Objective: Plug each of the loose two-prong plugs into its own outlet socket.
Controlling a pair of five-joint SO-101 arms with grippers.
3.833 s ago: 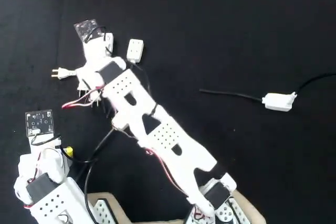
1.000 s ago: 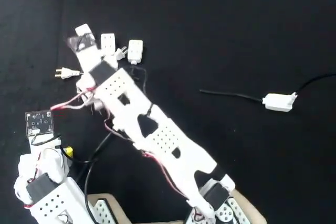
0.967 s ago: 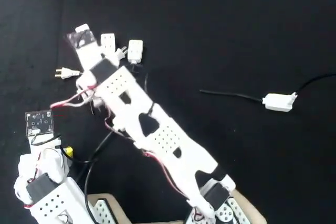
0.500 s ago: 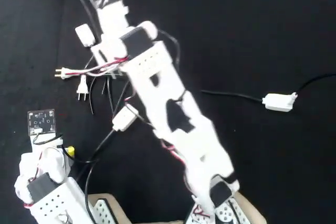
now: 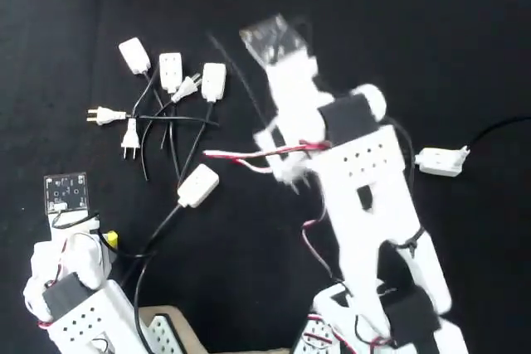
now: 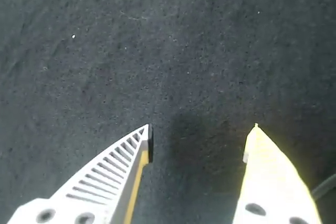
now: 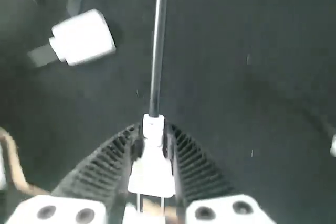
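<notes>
The white two-prong plug [image 7: 152, 169] is clamped by its body in the right gripper [image 7: 153, 129], its black cord [image 7: 157, 40] running out past the fingertips and the prong end apparently facing back toward the wrist. The arm carrying it hangs near the white rectangular outlet socket [image 5: 440, 160], to the right of both that socket and the tangle of white plugs and sockets [image 5: 170, 80]. The prongs probably need turning to face that socket's slots, then a square, straight push. Left gripper [image 6: 199, 129], jaws wide, hovers over black cloth [image 6: 157, 35], well apart from that socket and free to brace it.
</notes>
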